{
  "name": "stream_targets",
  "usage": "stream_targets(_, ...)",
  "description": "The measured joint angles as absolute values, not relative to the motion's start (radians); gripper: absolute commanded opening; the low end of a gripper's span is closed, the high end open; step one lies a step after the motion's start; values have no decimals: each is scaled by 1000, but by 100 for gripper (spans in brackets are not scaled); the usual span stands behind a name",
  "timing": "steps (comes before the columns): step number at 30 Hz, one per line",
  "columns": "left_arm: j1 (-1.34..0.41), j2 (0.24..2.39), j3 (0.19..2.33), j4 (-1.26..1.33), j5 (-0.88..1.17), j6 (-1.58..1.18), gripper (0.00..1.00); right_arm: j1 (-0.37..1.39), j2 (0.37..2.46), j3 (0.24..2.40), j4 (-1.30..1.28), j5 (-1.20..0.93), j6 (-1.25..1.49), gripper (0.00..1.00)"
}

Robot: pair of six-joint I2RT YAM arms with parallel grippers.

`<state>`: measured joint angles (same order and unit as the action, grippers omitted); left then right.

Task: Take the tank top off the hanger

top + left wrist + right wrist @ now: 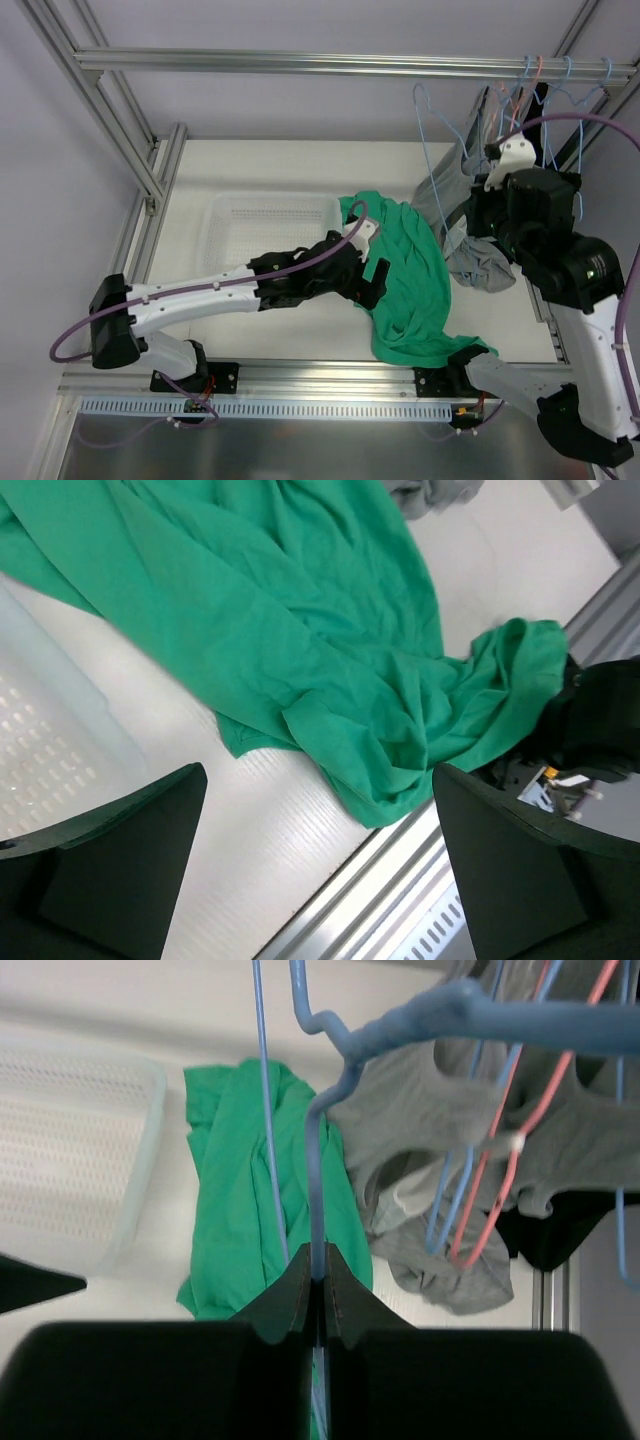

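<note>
Across the smooth white table (290,335), a soft, wrinkled green cloth (415,290) sprawled from the corner of the perforated plastic basket (240,215) to the near rail. At the far right, a limp grey tank top (478,268) hung on a thin blue hanger (316,1180), straps up, long axis dropping to a bunched hem just beside the green. Right gripper (318,1260) pressed together on the hanger's straight wire; left gripper (320,780) spread wide, well above the cloth's left edge.
</note>
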<state>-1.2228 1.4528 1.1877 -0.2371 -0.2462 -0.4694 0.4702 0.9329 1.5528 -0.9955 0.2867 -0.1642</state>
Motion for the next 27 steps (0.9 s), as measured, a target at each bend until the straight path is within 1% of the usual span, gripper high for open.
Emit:
stream_targets(3, -1223, 1345, 1190, -286, -245, -456, 99, 455, 1072, 1727, -1003, 271, -196, 0)
stream_targets(7, -1223, 1189, 1169, -328, -245, -450, 98, 375, 1253, 1927, -1026, 208, -230, 0)
stream_targets(13, -1223, 1019, 1089, -383, -253, -434, 99, 304, 1478, 2127, -1080, 171, -269, 0)
stream_targets(19, -1223, 992, 1021, -431, -274, -426, 99, 291, 1585, 2272, -1107, 171, -308, 0)
stream_targets(27, -1223, 1036, 999, -450, -298, -425, 99, 289, 1647, 2307, -1108, 159, -345, 0)
